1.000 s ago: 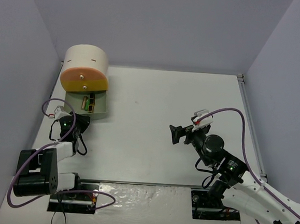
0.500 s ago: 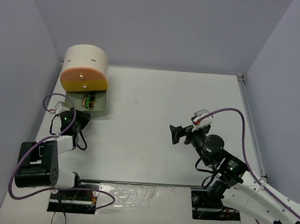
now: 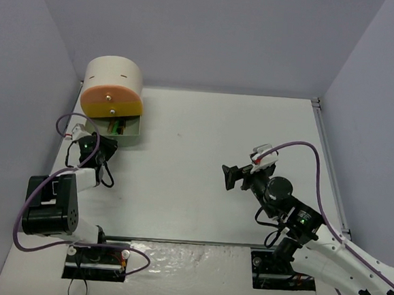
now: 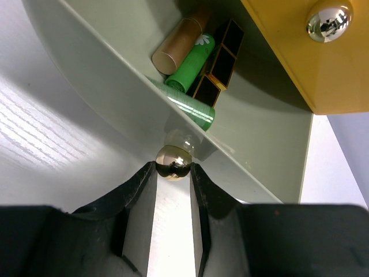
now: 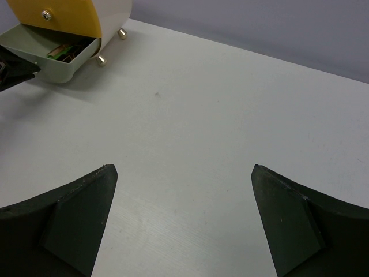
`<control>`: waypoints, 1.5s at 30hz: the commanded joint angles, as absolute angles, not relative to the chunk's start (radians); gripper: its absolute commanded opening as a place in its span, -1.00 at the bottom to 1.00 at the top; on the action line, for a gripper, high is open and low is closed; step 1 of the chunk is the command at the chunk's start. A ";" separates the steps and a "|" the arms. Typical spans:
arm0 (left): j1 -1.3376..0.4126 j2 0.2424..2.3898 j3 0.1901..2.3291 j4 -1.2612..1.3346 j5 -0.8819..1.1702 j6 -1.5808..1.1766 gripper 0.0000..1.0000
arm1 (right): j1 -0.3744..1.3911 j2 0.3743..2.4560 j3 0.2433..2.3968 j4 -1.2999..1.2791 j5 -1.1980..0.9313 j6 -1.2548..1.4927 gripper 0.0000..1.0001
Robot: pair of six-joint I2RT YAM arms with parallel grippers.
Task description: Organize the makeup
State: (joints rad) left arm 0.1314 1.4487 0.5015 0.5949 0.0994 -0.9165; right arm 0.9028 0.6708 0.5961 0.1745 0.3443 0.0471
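Two black fingers [image 4: 135, 190] of the left gripper [image 4: 173, 166] are pinched on the little gold knob [image 4: 173, 161] at the front of the green drawer [image 4: 104, 92]. So that claw is clamped on the knob, not on any makeup.

Just past the drawer wall lie the tubes, the only makeup showing:
- a tan tube [image 4: 176, 46]
- a green tube [image 4: 190, 69]
- a gold-black tube [image 4: 222, 55]
- a second green tube [image 4: 193, 109], right against the wall

They look like light, rigid, glossy plastic. The round ones would probably roll and slip, so a grab across the middle of the barrel seems the safest bet. They're loose in there, so a jerky move of the drawer would likely rattle them around. The knob is a small shiny ball too, easy to lose if the pinch sits off-centre.

The left wrist camera is the only one that shows the tubes and the grip up close. It also catches the yellow drawer front [image 4: 288, 52] just above.

The top view only shows a small glimpse of the tubes in the drawer. It does show the drawer poking partway out of the cream drum box [image 3: 113, 79], with the right gripper [image 3: 230, 177] well apart from it.

The right wrist view shows that claw's jaws spread wide over the table [image 5: 230, 104], holding nothing.
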 commanded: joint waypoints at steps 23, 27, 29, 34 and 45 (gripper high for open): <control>0.135 1.673 0.773 0.830 0.092 -0.913 -0.95 | 0.896 0.706 0.601 0.251 0.362 0.025 1.00; 0.135 1.700 0.790 0.854 0.086 -0.916 -0.89 | 0.896 0.710 0.601 0.250 0.362 0.025 1.00; 0.134 1.708 0.799 0.857 0.082 -0.917 -0.81 | 0.896 0.711 0.601 0.251 0.362 0.024 1.00; 0.135 1.731 0.833 0.856 0.075 -0.916 -0.68 | 0.896 0.712 0.601 0.250 0.362 0.023 1.00; 0.135 1.774 0.883 0.851 0.067 -0.907 -0.31 | 0.896 0.711 0.601 0.249 0.365 0.022 1.00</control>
